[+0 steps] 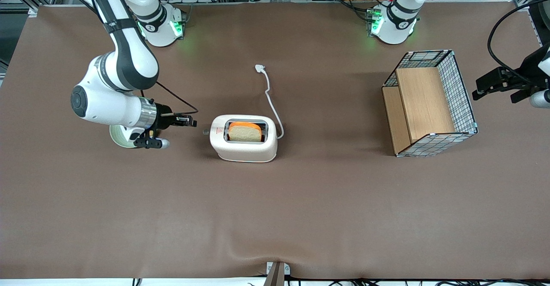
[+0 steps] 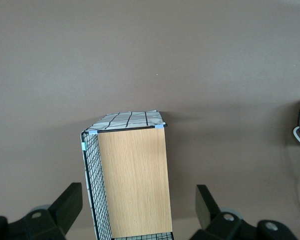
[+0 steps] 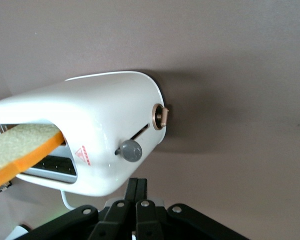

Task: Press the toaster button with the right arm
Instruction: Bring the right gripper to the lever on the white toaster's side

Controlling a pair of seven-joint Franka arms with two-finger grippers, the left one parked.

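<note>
The cream-white toaster (image 1: 243, 145) stands mid-table with a slice of bread with an orange crust (image 1: 245, 132) in its top slot. Its small grey button (image 1: 206, 131) sticks out of the end that faces the working arm. The right arm (image 1: 124, 58) holds its black gripper (image 1: 193, 123) pointing steeply down, a short gap from that end and apart from the button. In the right wrist view the toaster (image 3: 105, 120) lies close ahead, the button (image 3: 130, 150) sits at the end of its slit, and the gripper (image 3: 138, 187) is shut and empty just short of it.
A brass-rimmed dial (image 3: 160, 116) sits beside the button's slit. The white cord (image 1: 270, 97) runs from the toaster to a plug (image 1: 260, 68) farther from the camera. A wire basket with wooden boards (image 1: 429, 105) lies toward the parked arm's end. A pale round plate (image 1: 119, 136) lies under the wrist.
</note>
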